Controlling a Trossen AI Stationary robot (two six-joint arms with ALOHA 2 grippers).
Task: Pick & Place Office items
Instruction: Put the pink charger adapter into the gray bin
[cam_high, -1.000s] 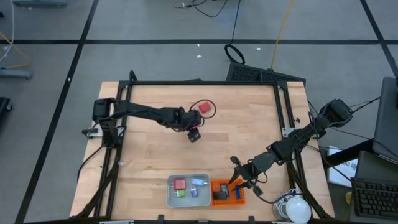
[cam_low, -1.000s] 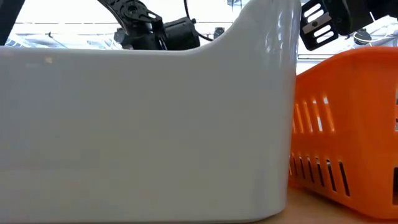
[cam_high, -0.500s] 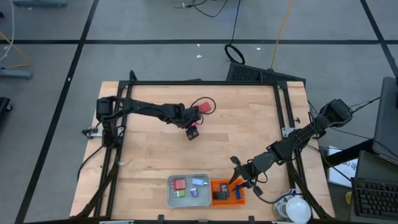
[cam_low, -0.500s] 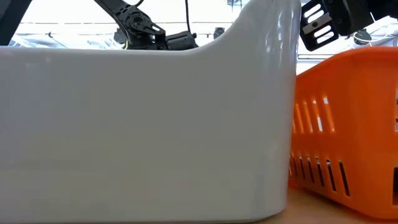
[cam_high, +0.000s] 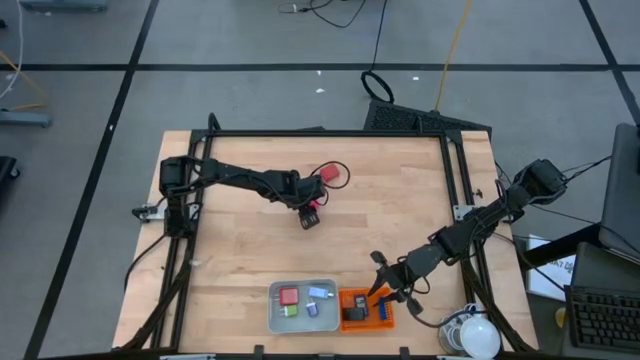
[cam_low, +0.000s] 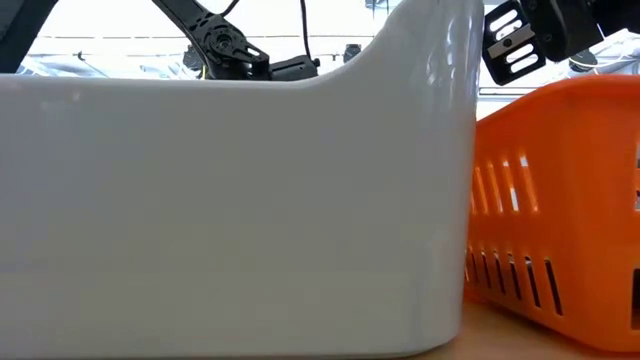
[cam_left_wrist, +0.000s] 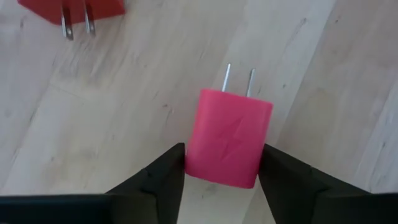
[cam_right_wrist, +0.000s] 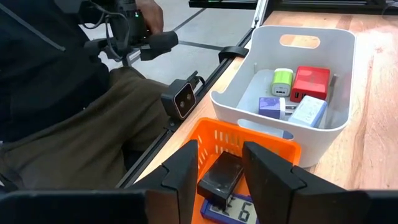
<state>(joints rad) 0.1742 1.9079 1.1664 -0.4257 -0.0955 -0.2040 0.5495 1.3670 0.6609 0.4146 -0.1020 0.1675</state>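
As your left gripper (cam_left_wrist: 221, 163) narrows from wide apart, its fingers now flank the pink charger (cam_left_wrist: 228, 137) between them; lifting comes next, while your right gripper (cam_right_wrist: 220, 163) waits, fingers partly open.

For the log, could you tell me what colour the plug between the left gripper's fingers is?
Pink charger plug, seen best in the left wrist view.

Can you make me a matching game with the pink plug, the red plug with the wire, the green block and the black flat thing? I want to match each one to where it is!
Things:
1. pink plug
2. red plug
3. green block
4. black flat thing

Places:
A. in the orange basket
B. between the left gripper fingers
C. in the grey tray
D. on the bare table, beside the left gripper

Pairs: 1-B, 2-D, 3-C, 4-A
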